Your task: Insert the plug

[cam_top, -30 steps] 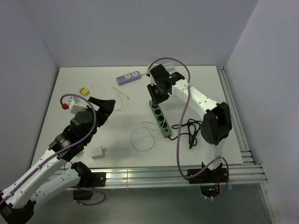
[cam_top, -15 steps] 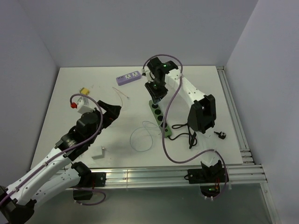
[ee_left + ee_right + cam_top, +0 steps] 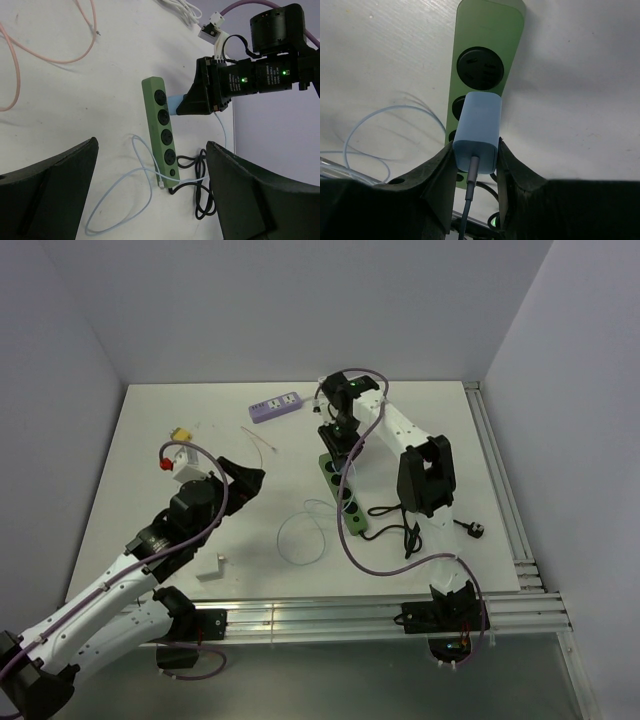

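Observation:
A green power strip [image 3: 341,490] lies mid-table, its round sockets facing up [image 3: 481,66]. My right gripper [image 3: 338,443] is shut on a light blue plug [image 3: 479,127] with a grey cable leaving its back. The plug points down over the strip's second socket from the far end, partly hiding it. In the left wrist view the blue plug [image 3: 175,104] meets the strip's [image 3: 162,131] top face between the upper sockets; whether its pins are in cannot be seen. My left gripper [image 3: 246,480] is open, left of the strip, with nothing between its fingers [image 3: 60,170].
A purple power strip [image 3: 276,405] lies at the back. A black cable [image 3: 405,526] coils right of the green strip, with a black plug [image 3: 473,530] beyond. A thin white cable loop [image 3: 300,536] lies in front. A white block [image 3: 210,565] and a yellow piece [image 3: 182,435] sit left.
The right arm has folded upright, keeping the plug at the strip's far end. The left gripper has moved down a little.

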`<state>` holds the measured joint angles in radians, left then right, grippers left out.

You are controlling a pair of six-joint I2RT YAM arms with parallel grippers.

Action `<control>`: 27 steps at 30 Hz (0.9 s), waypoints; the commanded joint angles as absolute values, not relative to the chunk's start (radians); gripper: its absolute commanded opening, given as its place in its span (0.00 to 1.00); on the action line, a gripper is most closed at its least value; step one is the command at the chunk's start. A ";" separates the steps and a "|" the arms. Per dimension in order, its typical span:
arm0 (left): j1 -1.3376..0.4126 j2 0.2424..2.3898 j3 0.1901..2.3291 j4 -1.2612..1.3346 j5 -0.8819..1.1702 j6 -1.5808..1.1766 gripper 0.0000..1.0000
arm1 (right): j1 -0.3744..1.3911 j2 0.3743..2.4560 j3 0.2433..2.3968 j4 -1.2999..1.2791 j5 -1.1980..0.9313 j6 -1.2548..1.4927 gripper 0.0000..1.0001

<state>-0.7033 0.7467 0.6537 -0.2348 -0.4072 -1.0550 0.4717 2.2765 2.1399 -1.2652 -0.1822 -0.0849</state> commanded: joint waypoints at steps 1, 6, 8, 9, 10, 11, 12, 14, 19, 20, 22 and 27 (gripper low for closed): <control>-0.698 0.747 0.643 -0.181 -0.397 -1.025 0.94 | 0.477 2.293 2.189 -1.263 -0.170 -0.052 0.00; -0.698 0.761 0.646 -0.173 -0.399 -1.014 0.94 | 0.477 2.312 2.201 -1.250 -0.164 -0.032 0.00; -0.698 0.768 0.649 -0.175 -0.396 -1.008 0.94 | 0.477 2.300 2.194 -1.240 -0.175 -0.032 0.00; -0.698 0.769 0.650 -0.176 -0.397 -1.005 0.94 | 0.477 2.290 2.186 -1.233 -0.173 -0.029 0.00; -0.699 0.770 0.650 -0.175 -0.399 -1.005 0.94 | 0.477 2.269 2.174 -1.224 -0.172 -0.022 0.00; -0.698 0.769 0.649 -0.172 -0.399 -1.005 0.94 | 0.477 2.261 2.175 -1.223 -0.170 -0.021 0.00; -0.699 0.770 0.646 -0.172 -0.403 -1.005 0.94 | 0.477 2.253 2.174 -1.220 -0.179 -0.021 0.00; -0.699 0.772 0.646 -0.167 -0.402 -1.005 0.94 | 0.477 2.259 2.197 -1.229 -0.175 -0.021 0.00; -0.698 0.776 0.646 -0.163 -0.394 -1.008 0.94 | 0.477 2.293 2.223 -1.236 -0.175 -0.023 0.00; -0.696 0.776 0.647 -0.169 -0.396 -1.006 0.94 | 0.477 2.298 2.224 -1.236 -0.173 -0.023 0.00; -0.696 0.776 0.650 -0.172 -0.400 -1.006 0.94 | 0.477 2.312 2.233 -1.235 -0.167 -0.023 0.00; -0.695 0.778 0.650 -0.169 -0.397 -1.005 0.94 | 0.476 2.333 2.255 -1.235 -0.172 -0.025 0.00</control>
